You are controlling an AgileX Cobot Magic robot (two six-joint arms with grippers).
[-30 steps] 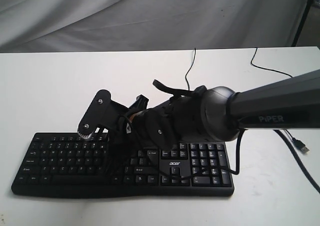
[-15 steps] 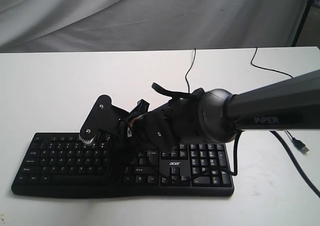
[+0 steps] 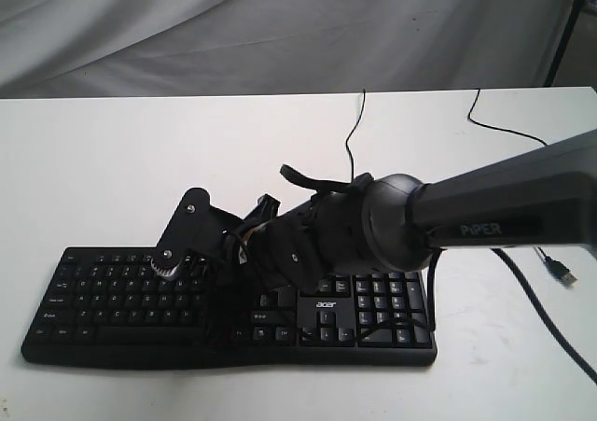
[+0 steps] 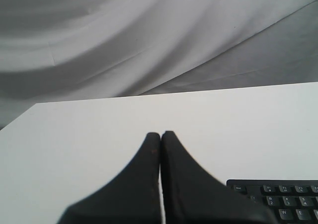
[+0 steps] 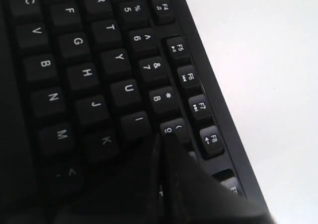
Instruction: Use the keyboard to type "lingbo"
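Since the earlier shots the right gripper (image 3: 165, 270) has sunk lower and drifted a touch toward the middle of the keyboard (image 3: 103, 300), so its tip is now right down at the keys instead of floating above them. The keyboard lies lengthwise along the near edge of the white table (image 3: 93, 160). In the right wrist view we see the two fingers pinched flat together into one poking point, holding nothing. That point sits just beside the I key (image 5: 139, 120) and the 9 key (image 5: 170, 128), and whatever lies past them is hidden under the fingers. So our guess is we're mid-word, on a letter in that I/O/L corner, but we honestly can't tell which one, or whether a key is actually down. The next move probably needs a short lift clear of the caps, a slide to the next letter, and a straight push so the tip doesn't catch two keys at once. The left gripper (image 4: 160, 137) is closed tight and empty too, hanging over bare table off the keyboard's corner. Head count: one keyboard, two grippers (only the right arm shows in the exterior view), one loose USB plug (image 3: 561, 272) off to the right, plus a thin black lead (image 3: 349, 141) and a second lead (image 3: 504, 130) trailing to the back edge.
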